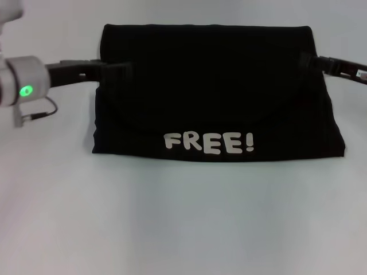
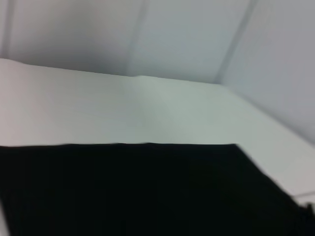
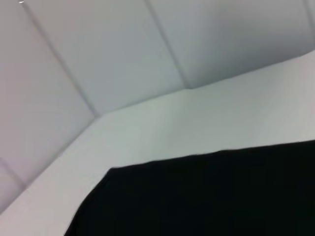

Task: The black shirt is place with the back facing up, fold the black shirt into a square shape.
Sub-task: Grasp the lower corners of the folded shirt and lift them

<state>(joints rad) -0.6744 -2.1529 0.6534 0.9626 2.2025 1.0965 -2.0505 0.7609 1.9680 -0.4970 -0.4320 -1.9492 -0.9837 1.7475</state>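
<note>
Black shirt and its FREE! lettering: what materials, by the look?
Black shirt: soft matte fabric, probably knit cotton; it drapes in rounded folds with no sheen. FREE! lettering: pale cream, flat with crisp edges, likely a print or heat transfer. Exact fibre can't be confirmed.

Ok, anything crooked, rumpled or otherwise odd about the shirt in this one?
Slightly. The black shirt lies folded on the white table, but it is wider than deep and flares toward the near edge, not square. The "FREE!" lettering faces up. The left claw and right claw hover above its left and right sides.
</note>
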